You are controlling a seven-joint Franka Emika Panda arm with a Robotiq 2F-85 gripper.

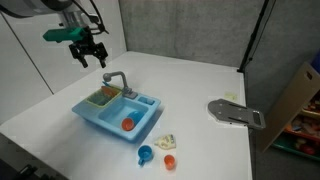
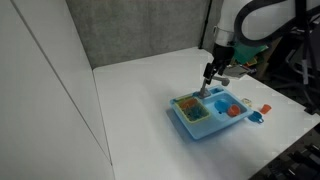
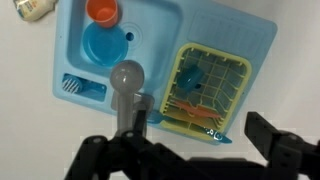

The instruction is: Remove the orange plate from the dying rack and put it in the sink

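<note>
The blue toy sink unit (image 1: 150, 102) (image 2: 203, 129) (image 3: 245, 35) sits on the white table. Its yellow drying rack (image 1: 100, 97) (image 2: 189, 104) (image 3: 232, 80) holds the orange plate (image 3: 190, 105), standing on edge between the rack's wires, with a blue item beside it. The basin (image 3: 72, 40) holds a blue dish (image 3: 105, 46) and an orange cup (image 3: 102, 12) (image 1: 127, 124). My gripper (image 1: 90, 52) (image 2: 210, 76) (image 3: 185, 160) is open and empty, hovering above the rack side of the sink, apart from it.
A grey faucet (image 1: 117, 78) (image 3: 128, 82) rises at the sink's edge next to the rack. A blue cup (image 1: 146, 154), an orange cup (image 1: 170, 160) and a pale toy (image 1: 166, 142) lie on the table beside the sink. A grey flat object (image 1: 235, 112) lies further off.
</note>
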